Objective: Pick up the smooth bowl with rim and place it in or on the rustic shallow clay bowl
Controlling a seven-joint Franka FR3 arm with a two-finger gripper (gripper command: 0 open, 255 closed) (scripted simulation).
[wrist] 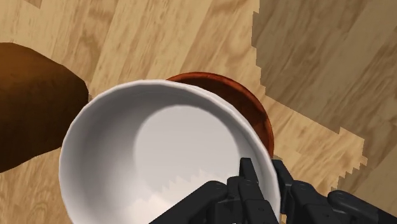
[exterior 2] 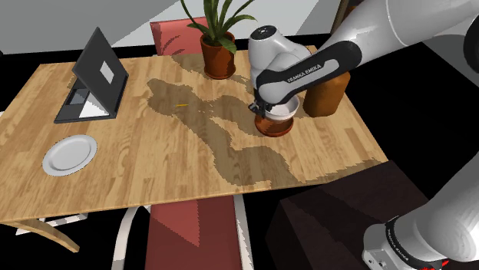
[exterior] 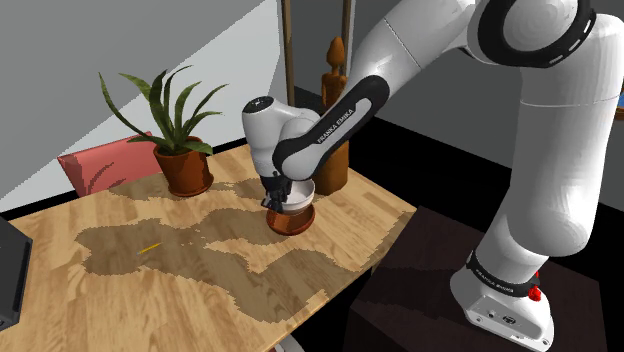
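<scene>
A smooth white bowl [wrist: 159,146] with a rounded rim hangs just above a reddish-brown shallow clay bowl [wrist: 254,108]. My black gripper [wrist: 264,175] is shut on the white bowl's rim, one finger inside the wall and one outside. In the shoulder view the gripper [exterior: 274,197] holds the white bowl [exterior: 299,197] right over the clay bowl [exterior: 292,220] on the wooden table [exterior: 120,300]. From the second exterior view the white bowl [exterior 2: 279,111] sits over the clay bowl [exterior 2: 274,126]; whether the two bowls touch I cannot tell.
A brown jar [exterior: 335,165] stands close behind the bowls. A potted plant [exterior: 180,150] stands at the table's back edge. In the second exterior view a laptop [exterior 2: 96,80] and a white plate [exterior 2: 69,153] lie toward the left. A red chair [exterior 2: 196,238] stands at the front.
</scene>
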